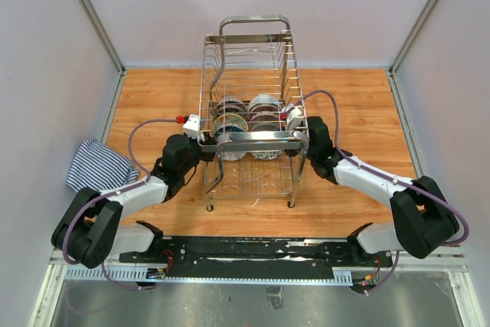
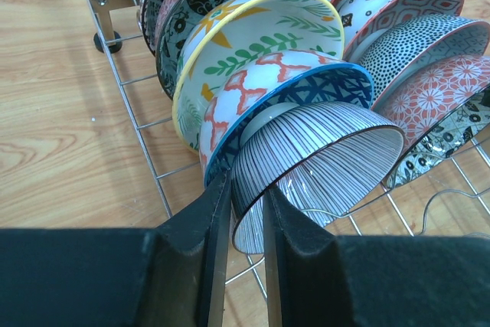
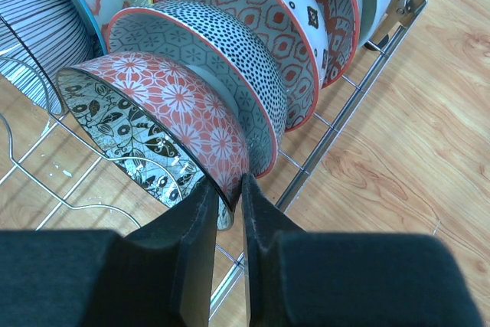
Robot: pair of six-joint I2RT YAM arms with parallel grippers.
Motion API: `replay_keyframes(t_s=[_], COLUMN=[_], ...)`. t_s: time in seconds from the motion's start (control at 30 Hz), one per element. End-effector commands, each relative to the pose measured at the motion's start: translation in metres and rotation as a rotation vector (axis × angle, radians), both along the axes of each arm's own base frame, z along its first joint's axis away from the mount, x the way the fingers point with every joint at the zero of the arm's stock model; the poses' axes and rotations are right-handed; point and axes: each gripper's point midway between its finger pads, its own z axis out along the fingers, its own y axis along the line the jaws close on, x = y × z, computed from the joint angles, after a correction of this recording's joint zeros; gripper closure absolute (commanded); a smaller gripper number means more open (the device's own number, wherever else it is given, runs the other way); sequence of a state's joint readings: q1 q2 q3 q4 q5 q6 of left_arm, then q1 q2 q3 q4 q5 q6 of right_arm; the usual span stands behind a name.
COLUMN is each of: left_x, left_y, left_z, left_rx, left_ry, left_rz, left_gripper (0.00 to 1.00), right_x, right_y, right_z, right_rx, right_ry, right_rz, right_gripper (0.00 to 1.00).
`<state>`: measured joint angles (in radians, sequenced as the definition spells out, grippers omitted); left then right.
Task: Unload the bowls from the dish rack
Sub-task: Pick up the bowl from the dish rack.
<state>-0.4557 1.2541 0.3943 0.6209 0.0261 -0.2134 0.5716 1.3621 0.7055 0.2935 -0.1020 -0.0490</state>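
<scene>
The chrome wire dish rack [image 1: 253,40] stands mid-table with two rows of patterned bowls [image 1: 262,105] standing on edge inside. My left gripper [image 1: 208,137] reaches in from the left. In the left wrist view it [image 2: 246,204] is shut on the rim of the nearest bowl, a black-and-white striped bowl [image 2: 321,158] that leans on a blue-rimmed one [image 2: 306,89]. My right gripper [image 1: 289,122] reaches in from the right. In the right wrist view it [image 3: 230,193] is shut on the rim of the nearest bowl, a red floral bowl [image 3: 176,105] with black leaves inside.
A blue-and-white striped cloth [image 1: 97,164] lies at the table's left edge. The rack's wire side [image 2: 126,82] and its lower rail [image 3: 360,89] run close beside the grippers. Its thick front handle [image 1: 256,138] spans the rack between both wrists. Grey walls enclose the wooden table.
</scene>
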Motion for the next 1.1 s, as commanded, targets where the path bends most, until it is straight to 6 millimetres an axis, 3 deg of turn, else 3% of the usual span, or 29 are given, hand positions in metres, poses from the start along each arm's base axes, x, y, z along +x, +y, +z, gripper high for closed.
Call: replay_keyframes(t_s=[0.0,0.2,0.47,1.07], left_x=[0.001,0.000,-0.002,-0.009], left_y=[-0.002,-0.002,-0.001,0.004], left_z=[0.008,0.009,0.014,0.030], left_rx=[-0.028,-0.030,-0.041,-0.084], left_ry=[-0.034,-0.039,-0.059,-0.113], left_rz=[0.010,0.009,0.013,0.030], left_gripper=[0.92,0.99,1.00,1.00], right_x=[0.005,0.006,0.005,0.001], right_y=[0.011,0.009,0.005,-0.002], right_z=[0.023,0.026,0.030,0.047], right_rx=[0.062,0.071,0.088,0.149], right_ry=[-0.077,-0.089,-0.109,-0.169], right_rz=[-0.006,-0.020,-0.044,-0.074], right_gripper=[0.88,0.93,0.99,0.99])
